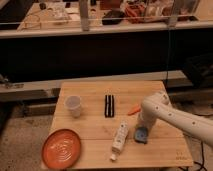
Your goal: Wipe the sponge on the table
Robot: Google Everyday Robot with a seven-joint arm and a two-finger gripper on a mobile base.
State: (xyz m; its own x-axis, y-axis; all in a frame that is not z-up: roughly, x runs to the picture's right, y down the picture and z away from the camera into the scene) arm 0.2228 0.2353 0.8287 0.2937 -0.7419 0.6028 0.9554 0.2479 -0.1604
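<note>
The light wooden table fills the middle of the camera view. A small blue-grey sponge lies on it right of centre, near the front. My white arm comes in from the right, and the gripper points down directly onto the sponge's rear edge. The arm's wrist covers the fingers.
On the table are a white cup at left, an orange plate at front left, a black flat bar in the middle, a long white bottle beside the sponge and a small orange piece. A dark cluttered workbench runs behind.
</note>
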